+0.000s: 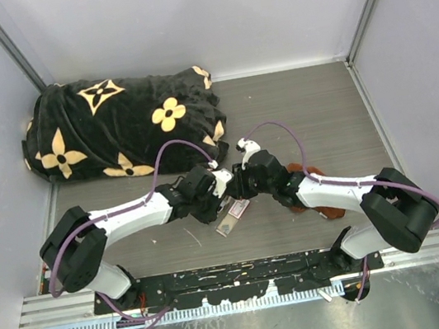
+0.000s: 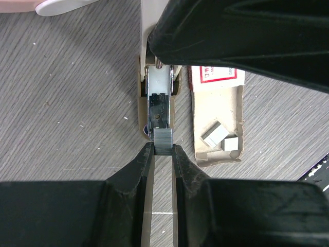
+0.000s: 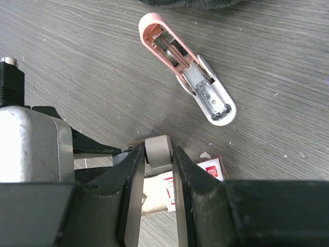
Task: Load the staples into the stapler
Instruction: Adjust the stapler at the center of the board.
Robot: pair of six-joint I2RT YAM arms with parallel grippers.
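Left wrist: my left jaws pinch the staple strip (image 2: pixel 163 141), stapler channel (image 2: pixel 158 110) lengthwise at twelve o'clock, clamped by right jaws.

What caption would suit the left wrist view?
Left hand pinches a staple strip at the mouth of the metal channel, open staple box alongside.

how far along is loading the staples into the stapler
Done: box open, stapler lying opened out. In hand: left pincer pinches a staple strip at the mouth of the metal channel gripped by the right pincer. Left: push the strip in, close up.
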